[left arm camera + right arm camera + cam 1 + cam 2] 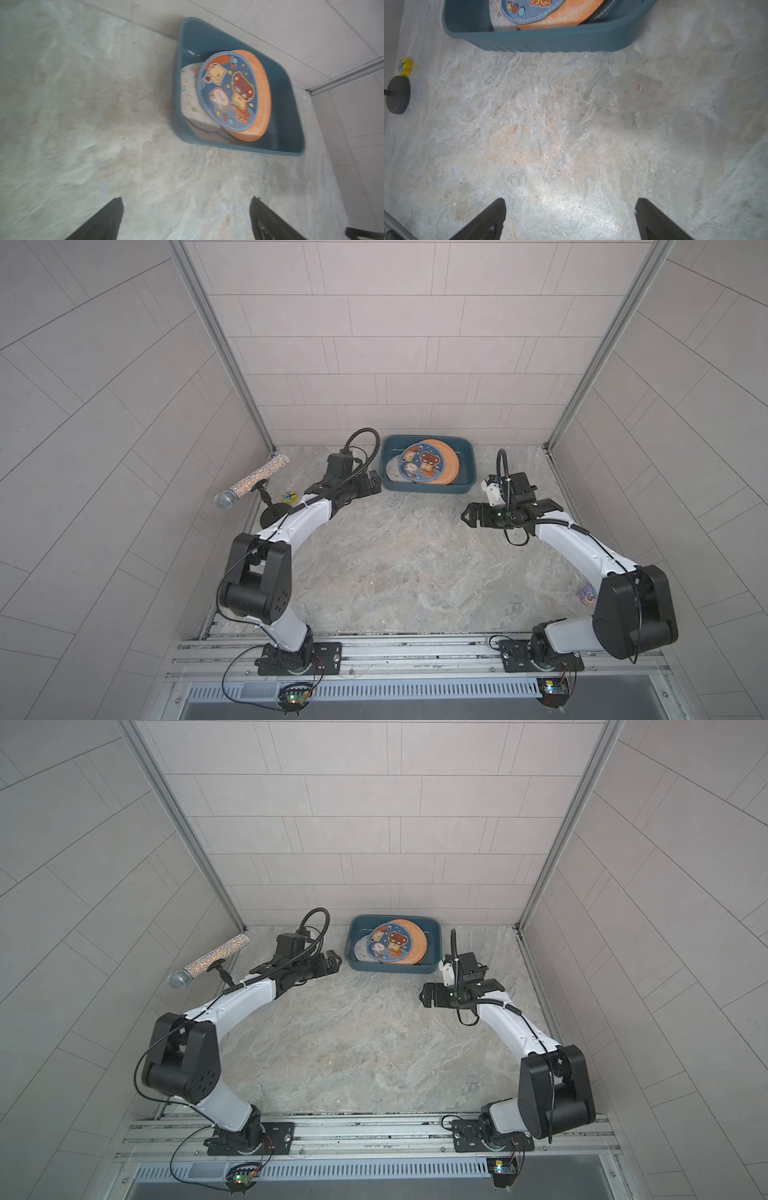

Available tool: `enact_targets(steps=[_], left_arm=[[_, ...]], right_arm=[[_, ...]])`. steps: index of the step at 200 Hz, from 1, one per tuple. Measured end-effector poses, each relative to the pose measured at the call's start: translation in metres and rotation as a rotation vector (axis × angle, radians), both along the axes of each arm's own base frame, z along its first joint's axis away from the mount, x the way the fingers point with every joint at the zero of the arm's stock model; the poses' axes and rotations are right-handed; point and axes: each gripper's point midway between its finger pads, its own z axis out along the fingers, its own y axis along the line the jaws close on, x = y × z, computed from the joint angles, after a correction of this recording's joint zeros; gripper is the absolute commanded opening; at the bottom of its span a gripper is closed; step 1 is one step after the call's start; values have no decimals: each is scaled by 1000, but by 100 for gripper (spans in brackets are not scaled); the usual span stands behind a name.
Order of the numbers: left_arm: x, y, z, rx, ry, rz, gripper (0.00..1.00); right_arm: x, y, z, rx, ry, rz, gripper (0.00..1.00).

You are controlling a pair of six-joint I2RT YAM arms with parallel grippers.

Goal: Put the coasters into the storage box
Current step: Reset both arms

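Observation:
The dark teal storage box stands at the back of the table by the wall. Inside it lies a stack of coasters: a blue cartoon one on top, a plain orange one under it, and a cream one lower still. My left gripper hovers open just left of the box, holding nothing. My right gripper is open and empty over bare table, to the front right of the box.
A glittery microphone leans on a stand whose black round base sits at the far left. A small yellow badge lies beside it. A tiny object rests by the right arm's elbow.

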Motion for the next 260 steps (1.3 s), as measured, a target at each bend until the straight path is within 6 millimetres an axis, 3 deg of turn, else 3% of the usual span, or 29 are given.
enact_targets(steps=[30,63,108,150,181,215,260], left_arm=[[-24,49,-8,92,-19,90,100],[-38,93,-10,202,-75,186,100],[-50,136,-29,324,-145,280,100],[-47,159,-46,393,-169,328,100],[-50,174,-49,415,-242,363,100],[-52,175,-66,424,-258,346,100],[-57,171,-80,417,-313,332,100]], right_arm=[[16,-23,11,-129,-101,-49,100],[35,-53,19,-279,-212,-130,100],[41,-85,-9,-390,-288,-184,100],[37,-92,-42,-437,-376,-163,100],[39,-97,-49,-451,-429,-168,100],[45,-110,-45,-446,-500,-216,100],[38,-117,-58,-442,-553,-247,100]])
